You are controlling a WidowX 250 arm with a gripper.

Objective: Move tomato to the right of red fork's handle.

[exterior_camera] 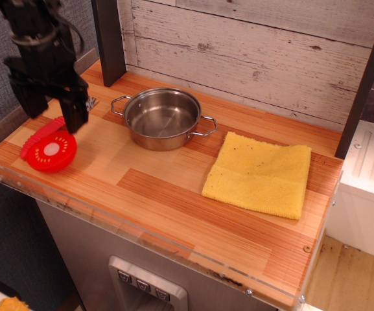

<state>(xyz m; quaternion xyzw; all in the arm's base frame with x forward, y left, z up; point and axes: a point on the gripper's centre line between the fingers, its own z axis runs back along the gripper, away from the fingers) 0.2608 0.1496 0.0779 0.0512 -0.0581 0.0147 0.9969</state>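
The tomato lies flat on the wooden table at its left front corner, cream centre facing up. It rests against the right side of the red fork's handle, which runs diagonally from the front left toward the back. A bit of the grey fork head shows behind the gripper. My black gripper hangs above the handle and just behind the tomato. Its jaws are open and hold nothing.
A steel pot with two handles stands in the middle at the back. A yellow cloth lies to the right. A dark post rises behind the gripper. The table's front edge has a clear plastic lip.
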